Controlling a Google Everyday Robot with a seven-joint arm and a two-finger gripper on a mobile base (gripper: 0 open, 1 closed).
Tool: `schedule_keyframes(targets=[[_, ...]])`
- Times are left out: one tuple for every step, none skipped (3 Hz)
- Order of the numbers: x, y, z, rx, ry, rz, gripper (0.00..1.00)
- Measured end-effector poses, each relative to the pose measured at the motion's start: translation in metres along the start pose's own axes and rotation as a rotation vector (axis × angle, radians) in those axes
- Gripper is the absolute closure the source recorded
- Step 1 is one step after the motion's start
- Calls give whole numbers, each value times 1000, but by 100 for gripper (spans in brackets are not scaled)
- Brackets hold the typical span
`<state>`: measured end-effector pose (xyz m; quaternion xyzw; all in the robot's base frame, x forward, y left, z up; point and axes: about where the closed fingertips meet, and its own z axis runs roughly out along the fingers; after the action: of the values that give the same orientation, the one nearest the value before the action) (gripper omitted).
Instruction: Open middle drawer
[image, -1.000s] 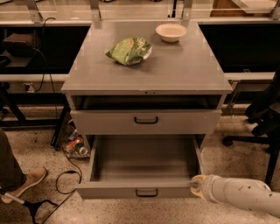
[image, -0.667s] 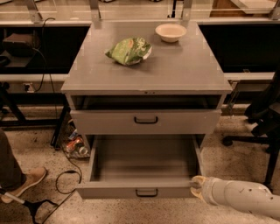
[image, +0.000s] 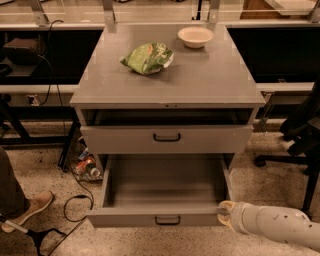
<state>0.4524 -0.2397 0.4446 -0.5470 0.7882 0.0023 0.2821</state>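
Note:
The middle drawer (image: 165, 215) is a grey drawer pulled far out of the grey cabinet (image: 165, 90). Its grey inside is bare, and a small black loop handle (image: 167, 220) sits at the centre of its front. My gripper (image: 224, 210), at the end of the white arm (image: 275, 227) that comes in from the lower right, is at the right end of this drawer's front, beside its corner. Above it, the short-fronted top drawer (image: 167, 138) stands slightly out, with a dark gap over it. The lowest drawer is hidden under the open one.
A green chip bag (image: 147, 57) and a white bowl (image: 195, 36) sit on the cabinet top. A person's foot (image: 25, 210) and cables lie on the floor at left. Litter (image: 87, 167) lies beside the cabinet. A black chair base (image: 295, 150) stands at right.

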Motion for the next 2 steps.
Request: schedule_keyframes(targets=[[0,1,1,-2,-1,0,36],[-1,1,2,-4,-2,-1,12]])
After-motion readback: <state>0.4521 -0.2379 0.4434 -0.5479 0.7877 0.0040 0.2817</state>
